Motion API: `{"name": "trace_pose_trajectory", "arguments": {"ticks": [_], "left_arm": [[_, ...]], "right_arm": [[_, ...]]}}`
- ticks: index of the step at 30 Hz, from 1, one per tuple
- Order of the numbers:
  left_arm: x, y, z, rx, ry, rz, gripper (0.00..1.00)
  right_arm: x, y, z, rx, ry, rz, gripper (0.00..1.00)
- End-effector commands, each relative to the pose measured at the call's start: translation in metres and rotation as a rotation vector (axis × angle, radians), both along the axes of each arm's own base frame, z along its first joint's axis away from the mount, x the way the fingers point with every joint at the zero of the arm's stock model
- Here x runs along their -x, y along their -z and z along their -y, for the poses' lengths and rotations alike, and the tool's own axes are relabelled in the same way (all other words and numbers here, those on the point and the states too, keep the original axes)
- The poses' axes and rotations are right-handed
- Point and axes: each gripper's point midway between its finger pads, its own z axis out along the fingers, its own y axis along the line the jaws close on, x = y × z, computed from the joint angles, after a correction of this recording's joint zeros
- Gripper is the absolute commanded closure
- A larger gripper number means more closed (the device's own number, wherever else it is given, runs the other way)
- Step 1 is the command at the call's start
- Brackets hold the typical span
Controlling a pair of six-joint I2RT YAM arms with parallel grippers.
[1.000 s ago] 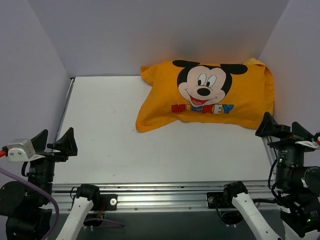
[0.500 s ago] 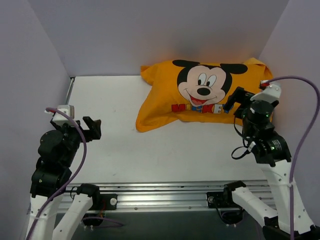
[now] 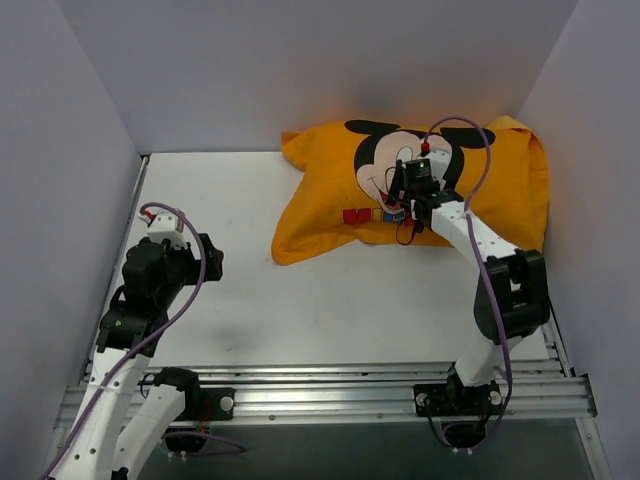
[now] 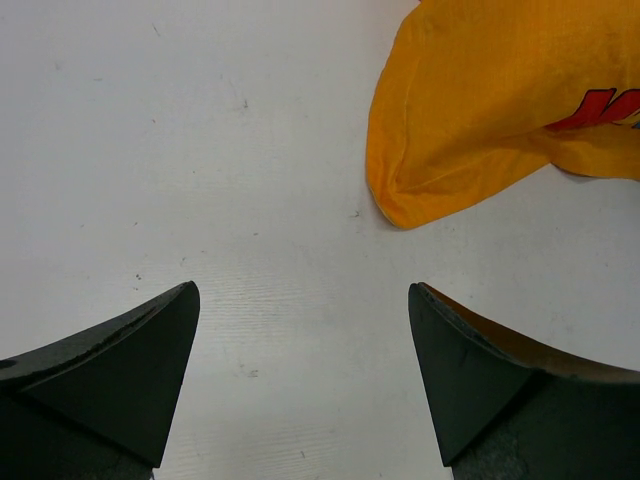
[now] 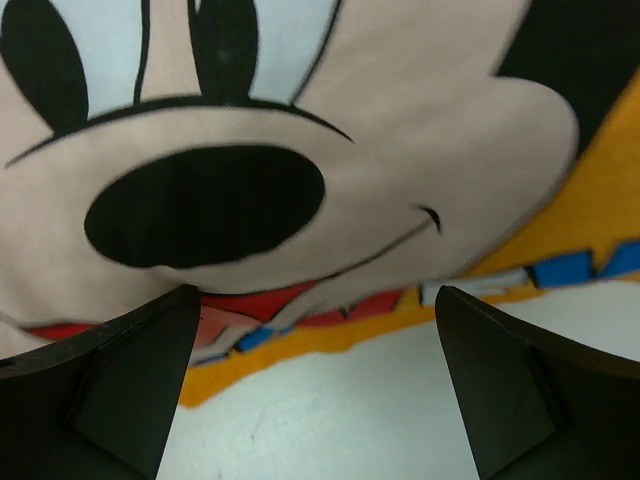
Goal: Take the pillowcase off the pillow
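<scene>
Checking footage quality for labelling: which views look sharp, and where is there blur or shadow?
Right wrist: the pillowcase print is soft, slightly out of focus. Left wrist: crisp, evenly lit. Top external: sharp, only faint shadows on the table.

Two robot arms, the left arm (image 3: 150, 285) and the right arm (image 3: 466, 226), built of glossy white shells joined by black motor housings. A lilac cable (image 3: 486, 155) loops along each. A small green light (image 3: 421, 166) glows near the right wrist. The left hand (image 4: 300, 290) and right hand (image 5: 315, 290) each carry two matte black, wedge-shaped fingers (image 4: 110, 370).
</scene>
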Motion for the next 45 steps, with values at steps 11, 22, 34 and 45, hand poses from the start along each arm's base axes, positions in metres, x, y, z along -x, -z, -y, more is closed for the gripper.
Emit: {"name": "trace_pose_trajectory", "arguments": {"ticks": [11, 22, 34, 45], "left_arm": [[-0.002, -0.025, -0.011, 0.0, -0.049, 0.099, 0.06], [-0.003, -0.023, -0.004, 0.013, -0.016, 0.092, 0.06], [-0.004, -0.017, -0.006, 0.007, -0.03, 0.072, 0.06], [-0.007, -0.009, -0.008, -0.002, -0.041, 0.039, 0.06]], "right_arm": [[-0.036, 0.023, -0.056, -0.091, -0.21, 0.078, 1.0], [0.052, -0.04, -0.097, -0.131, -0.307, 0.168, 0.87], [-0.035, -0.061, -0.073, -0.215, -0.052, 0.376, 0.0], [-0.112, 0.066, -0.082, -0.341, 0.24, 0.292, 0.51]]}}
